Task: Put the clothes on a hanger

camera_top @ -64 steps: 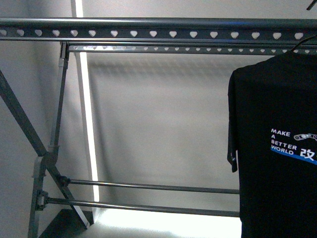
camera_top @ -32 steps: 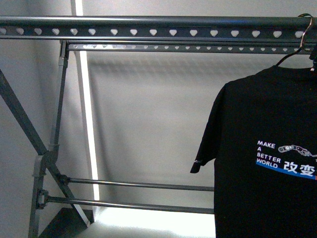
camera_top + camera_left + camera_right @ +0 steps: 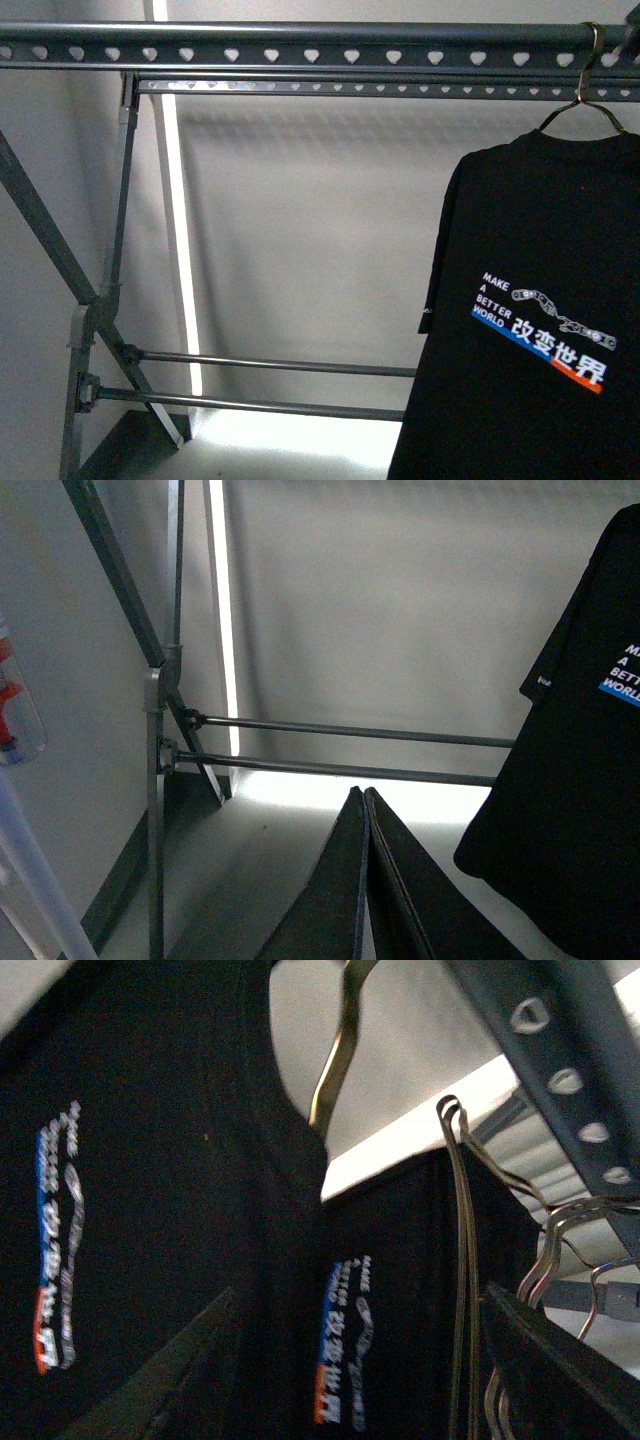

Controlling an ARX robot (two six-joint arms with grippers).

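The black T-shirt (image 3: 540, 250) with the white "MAKE A BETTER WORLD" print hangs at the right of the front view. Its thin wire hook (image 3: 590, 45) sits over the top rail of the hanger (image 3: 300, 55), the grey rack with heart-shaped holes. My left gripper (image 3: 362, 794) is shut and empty, low in front of the rack, left of the shirt (image 3: 580, 810). My right gripper (image 3: 358, 1300) is open, its jaws either side of printed black shirts (image 3: 150, 1160), gripping nothing. The rail (image 3: 560, 1070) runs close beside it. Only a bit of my right gripper shows in the front view, at the top right edge.
The rack's crossed legs (image 3: 95, 300) and two low cross bars (image 3: 270, 365) stand at the left. A second printed black shirt (image 3: 400, 1300) and several bare wire hooks (image 3: 460, 1260) hang by the right gripper. A white wall is behind.
The shirt has come further left into the front view and turned, so the whole print shows. Its wire hook now shows over the top rail.
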